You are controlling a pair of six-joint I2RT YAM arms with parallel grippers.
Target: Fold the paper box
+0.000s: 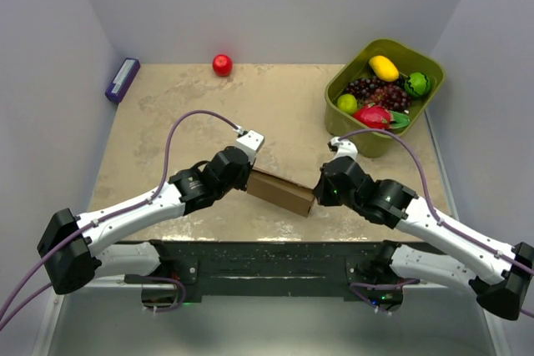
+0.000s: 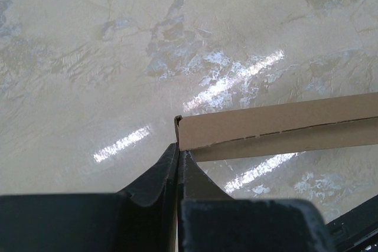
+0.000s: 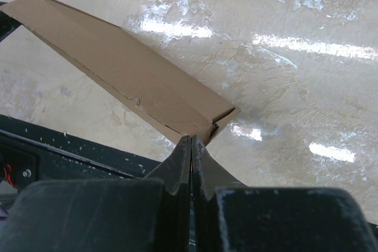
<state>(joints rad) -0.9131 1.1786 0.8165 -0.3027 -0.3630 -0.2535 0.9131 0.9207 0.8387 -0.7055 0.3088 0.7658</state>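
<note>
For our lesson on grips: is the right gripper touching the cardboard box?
Touching. The right wrist view shows the right gripper shut, its tips pinching the near corner of the cardboard box.

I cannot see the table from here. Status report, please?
Left fingers shut on one end of paper box, right fingers shut on other end. Box looks long and narrow. Fruit bin stands apart, nothing in way.

paper box (image 1: 280, 192): was held up above front-centre of worktop (image 1: 275, 114), between left end effector (image 1: 248, 174) and right end effector (image 1: 317, 193).
bin (image 1: 430, 68): sat back right.
</note>
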